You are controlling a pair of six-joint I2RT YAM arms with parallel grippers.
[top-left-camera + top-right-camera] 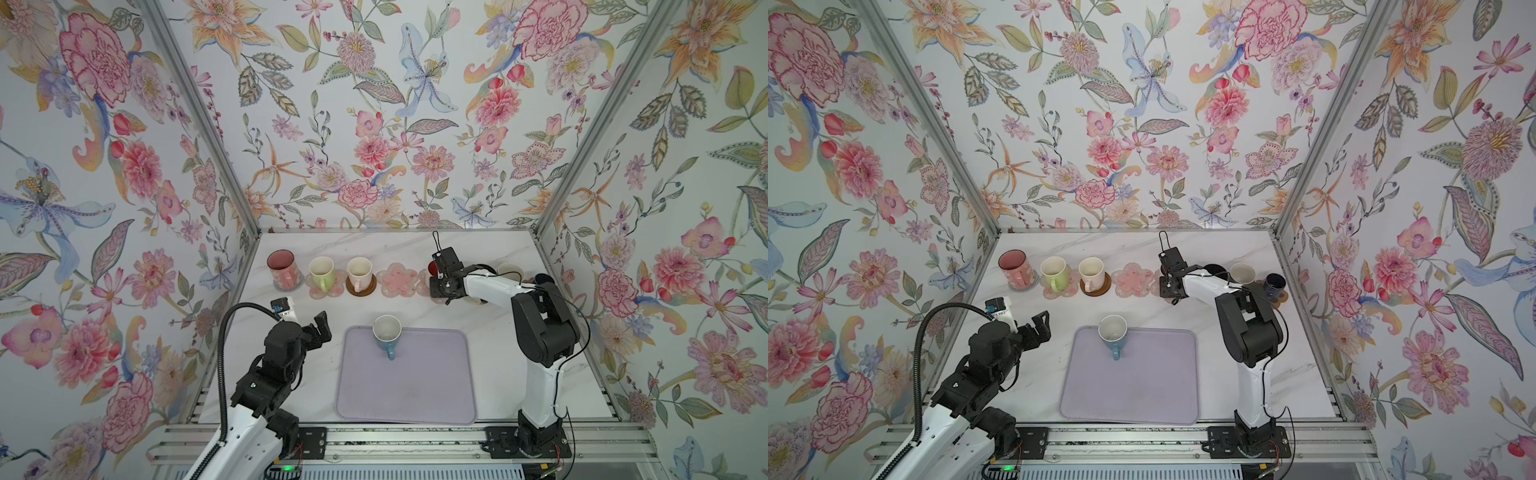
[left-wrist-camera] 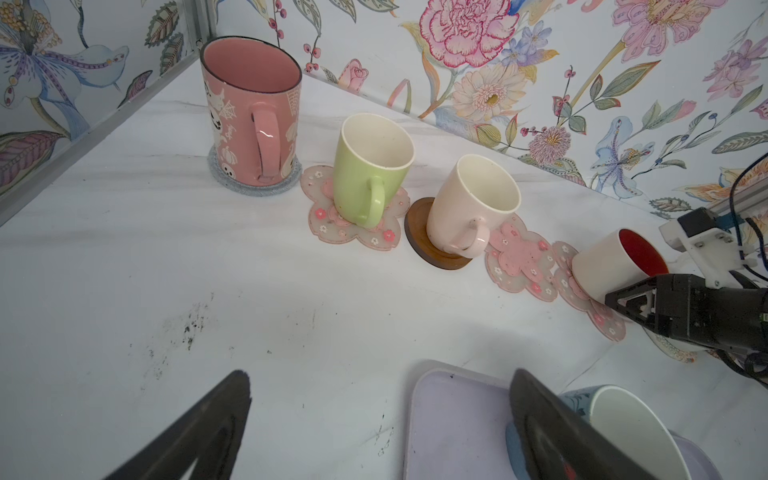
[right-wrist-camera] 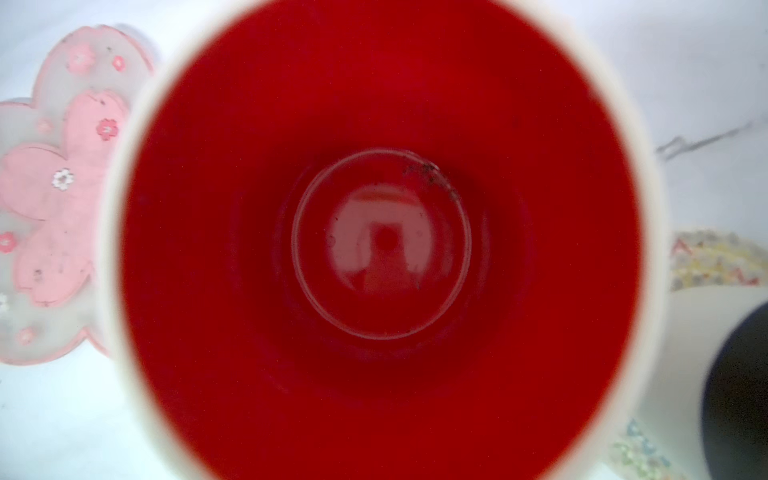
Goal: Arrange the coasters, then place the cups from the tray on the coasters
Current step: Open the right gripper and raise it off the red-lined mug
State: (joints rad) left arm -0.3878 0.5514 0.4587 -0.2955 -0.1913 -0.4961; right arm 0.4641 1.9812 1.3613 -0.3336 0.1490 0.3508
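The white cup with a red inside [image 2: 602, 266] stands on a pink flower coaster [image 2: 567, 286]. My right gripper [image 1: 440, 289] hangs right over it, and its red inside [image 3: 382, 232] fills the right wrist view, hiding the jaws. One finger [image 2: 623, 301] shows beside the cup's wall. A blue cup [image 1: 387, 332] stands at the far edge of the lavender tray [image 1: 407, 382]. My left gripper [image 2: 379, 376] is open and empty, left of the tray. The tall pink cup [image 1: 281, 266], the lime-green cup [image 1: 322, 272] and the cream cup [image 1: 359, 272] each sit on a coaster. One flower coaster [image 1: 397, 279] is bare.
Behind my right arm stand another pale cup [image 1: 510, 270] and a dark navy cup [image 1: 1275, 284]. A woven coaster [image 3: 715, 257] lies next to the white cup. Floral walls close the table on three sides. The metal rail [image 1: 399, 440] runs along the front.
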